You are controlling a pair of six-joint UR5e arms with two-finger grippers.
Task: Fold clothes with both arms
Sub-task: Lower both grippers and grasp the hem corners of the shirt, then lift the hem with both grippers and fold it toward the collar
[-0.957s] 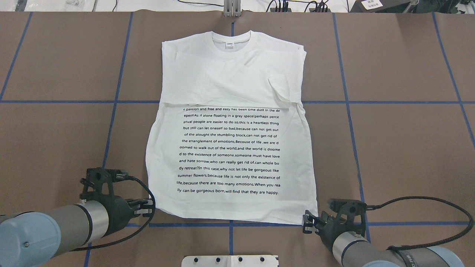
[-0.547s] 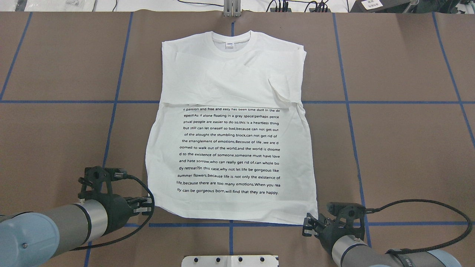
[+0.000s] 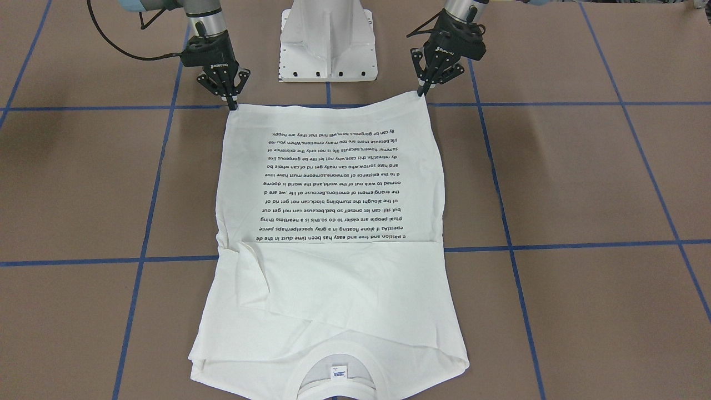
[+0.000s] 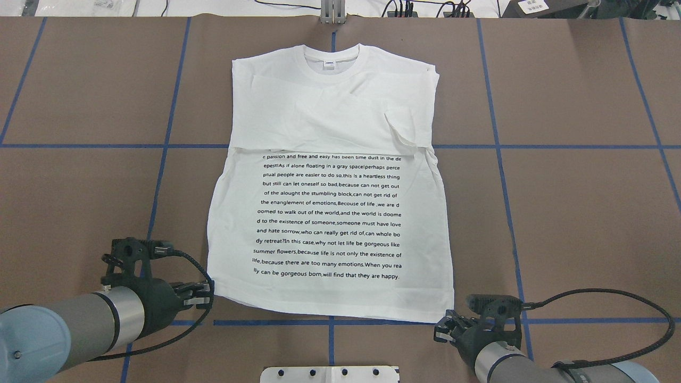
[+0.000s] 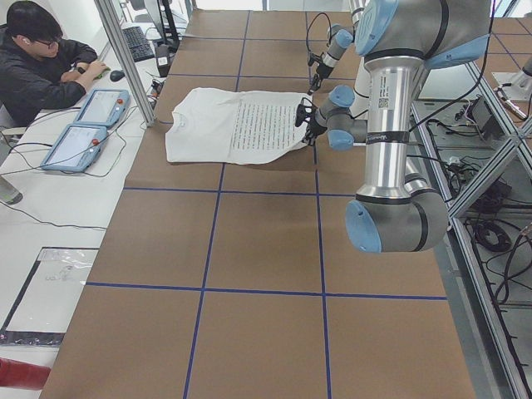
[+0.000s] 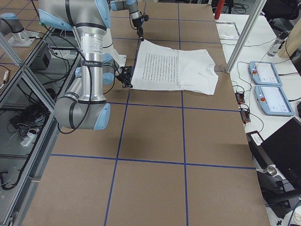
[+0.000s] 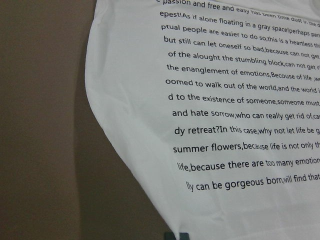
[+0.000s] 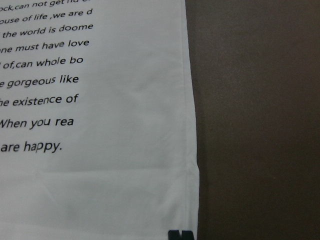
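We are working over the brown counter (image 4: pixel 585 213), where the white shirt (image 4: pixel 330 181) is lying flat, straight out from the pedestal base (image 4: pixel 330 374). Its hem is running just beyond the base and its collar (image 4: pixel 331 56) is sitting at the end farthest from it. The sleeves (image 4: pixel 330 111) are lying folded in across the chest, covering the top of the printed text, so we are judging that the crosswise fold is the step in hand. The left arm (image 4: pixel 53 330) and right arm (image 4: pixel 558 367) are reaching out on either side of the base. The left end effector (image 3: pixel 422 90) is sitting at the hem corner off the base's left side. The right end effector (image 3: pixel 231 103) is sitting at the corner off its right side. Each is showing its fingers drawn together to a point at the cloth's edge, and we are reading both as pinching the hem. Next, we are expecting to lift both corners together and carry them away from the base toward the collar. That is calling for matched height and pace, so the hem is staying taut and landing square.
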